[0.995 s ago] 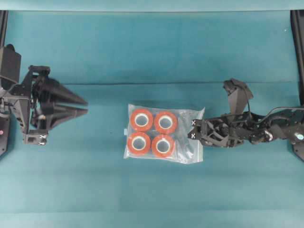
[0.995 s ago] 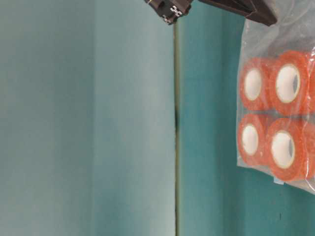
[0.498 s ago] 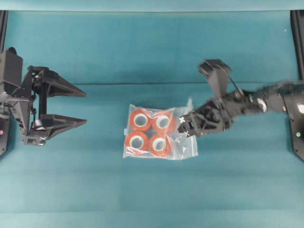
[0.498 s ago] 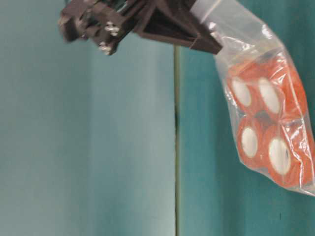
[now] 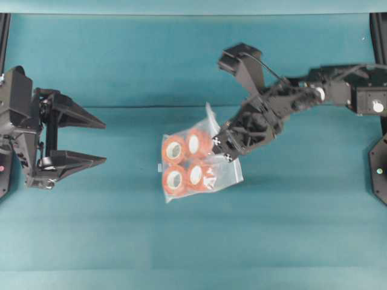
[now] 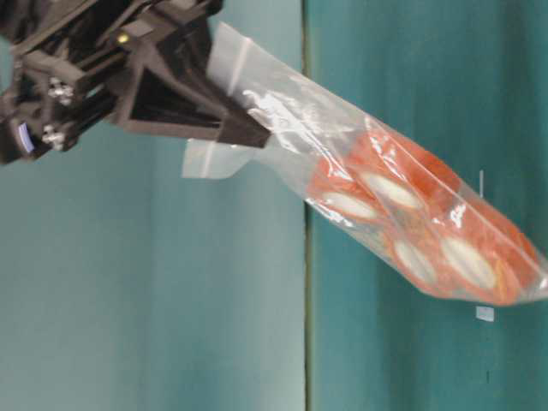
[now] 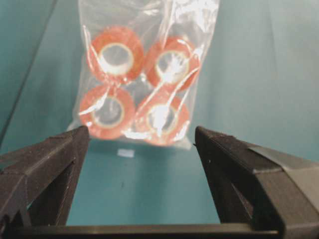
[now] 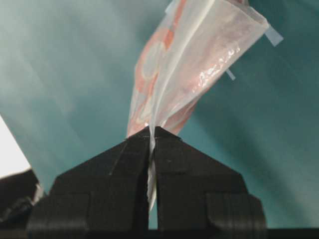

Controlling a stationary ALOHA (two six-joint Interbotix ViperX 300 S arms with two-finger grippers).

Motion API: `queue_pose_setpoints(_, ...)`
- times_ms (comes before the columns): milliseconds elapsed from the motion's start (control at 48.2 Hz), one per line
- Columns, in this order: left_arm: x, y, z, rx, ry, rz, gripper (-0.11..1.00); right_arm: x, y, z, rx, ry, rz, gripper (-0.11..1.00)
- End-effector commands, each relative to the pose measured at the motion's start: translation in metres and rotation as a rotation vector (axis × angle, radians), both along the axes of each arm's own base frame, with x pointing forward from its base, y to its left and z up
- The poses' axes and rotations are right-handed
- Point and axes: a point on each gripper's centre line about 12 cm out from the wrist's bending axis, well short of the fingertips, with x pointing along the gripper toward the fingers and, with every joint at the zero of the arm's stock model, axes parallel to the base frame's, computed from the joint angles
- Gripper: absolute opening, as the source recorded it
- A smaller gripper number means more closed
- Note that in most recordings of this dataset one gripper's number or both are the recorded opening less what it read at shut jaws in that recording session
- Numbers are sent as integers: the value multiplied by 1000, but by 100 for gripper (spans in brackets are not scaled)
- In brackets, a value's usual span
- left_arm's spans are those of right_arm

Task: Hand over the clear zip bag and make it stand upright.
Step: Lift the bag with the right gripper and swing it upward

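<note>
We see the clear crinkly zip bag (image 5: 195,162) mid-table, pinched by the black right gripper (image 5: 222,150); the black left gripper (image 5: 100,142) sits well apart, leftward.

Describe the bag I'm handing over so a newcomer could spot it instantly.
Near the middle of the teal table, the right gripper is shut on the clear zip bag by one edge. It alone is transparent and crinkly, showing four orange-red tape rolls with white cores.

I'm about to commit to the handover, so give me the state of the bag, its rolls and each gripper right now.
clear zip bag: pinched at one edge by the right gripper, tilted, not upright.
tape rolls: four, inside the bag, bunched at the end away from the grip.
right gripper: shut on the bag's plastic.
left gripper: open wide, empty, facing the bag, apart from it.
</note>
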Motion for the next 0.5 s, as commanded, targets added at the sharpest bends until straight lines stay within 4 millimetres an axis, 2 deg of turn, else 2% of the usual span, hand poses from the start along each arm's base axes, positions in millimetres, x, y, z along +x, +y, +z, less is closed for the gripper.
queue_pose_setpoints(0, 0, 0, 6, 1, -23, -2, 92, 7, -4, 19, -39, -11, 43, 0)
queue_pose_setpoints(228, -3, 0, 7, 1, -31, -2, 92, 19, -8, 31, -111, 51, 134, 0)
queue_pose_setpoints(477, -3, 0, 6, 4, -31, -3, 92, 33, -19, 55, -241, 97, 246, 0)
